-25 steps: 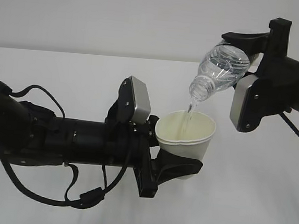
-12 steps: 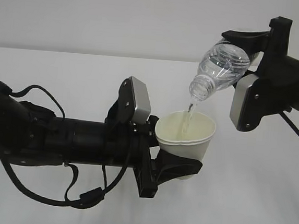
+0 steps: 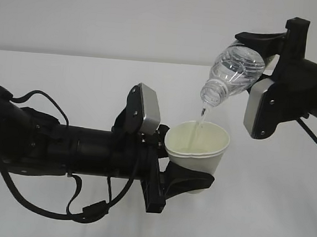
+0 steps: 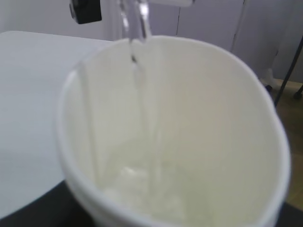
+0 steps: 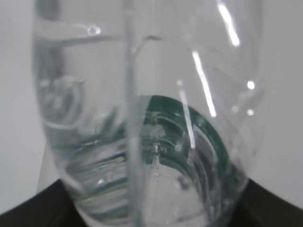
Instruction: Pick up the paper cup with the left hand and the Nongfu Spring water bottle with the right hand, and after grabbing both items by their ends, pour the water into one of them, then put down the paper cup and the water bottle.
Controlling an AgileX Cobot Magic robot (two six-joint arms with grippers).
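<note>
Meanwhile, your left hand (image 3: 189, 182), clamped low on the paper cup (image 3: 196, 147), has sunk slightly while the right hand (image 3: 264, 55) keeps the Nongfu Spring water bottle (image 3: 232, 72) tipped, the water (image 3: 202, 115) pouring on.

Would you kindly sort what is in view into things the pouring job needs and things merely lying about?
In use: white paper cup; clear ribbed plastic bottle; thin stream of water; left gripper; right gripper.
Lying about: nothing, only the white table.
</note>
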